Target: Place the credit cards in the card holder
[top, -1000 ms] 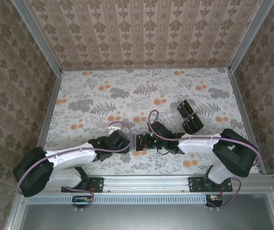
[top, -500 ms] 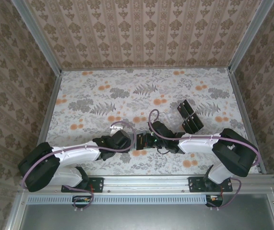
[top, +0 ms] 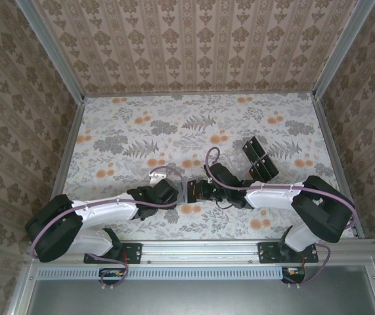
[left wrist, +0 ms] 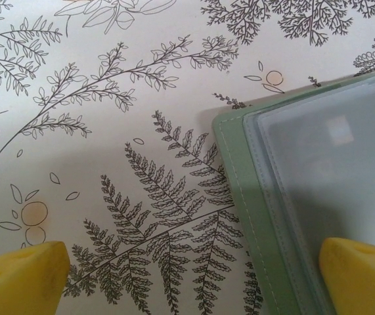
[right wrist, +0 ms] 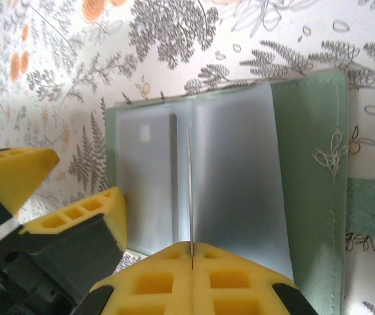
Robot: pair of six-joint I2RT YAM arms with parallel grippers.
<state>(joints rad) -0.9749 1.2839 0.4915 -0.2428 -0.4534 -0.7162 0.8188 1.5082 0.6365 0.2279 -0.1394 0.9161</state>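
The card holder (right wrist: 308, 164) is seen lying open on the floral tablecloth (top: 141, 131), a little left of centre and towards the near edge, between the two grippers. Its pale green cover is spread flat, and clear pockets are stitched inside it. One thin black credit card is held on edge over the middle of the holder. This card is pinched between the closed yellow fingers of the right gripper (right wrist: 190, 244), which is brought in from the right. One card can be made out in the left clear pocket.

The left gripper (left wrist: 194, 262) is held low at the holder's left side with its jaws spread wide and nothing between them. In the left wrist view one yellow fingertip (left wrist: 361, 275) is placed over the holder's clear pocket near the stitched edge. The other is set over bare cloth to the left. Whether the first fingertip touches the pocket cannot be told.

The other credit cards (top: 261, 161) are seen as a small group of black rectangles farther back and to the right of the holder, apart from it and beside the right arm. How they are stacked or propped cannot be made out.

The table is enclosed by patterned walls (top: 194, 46) on the left, right and far sides.
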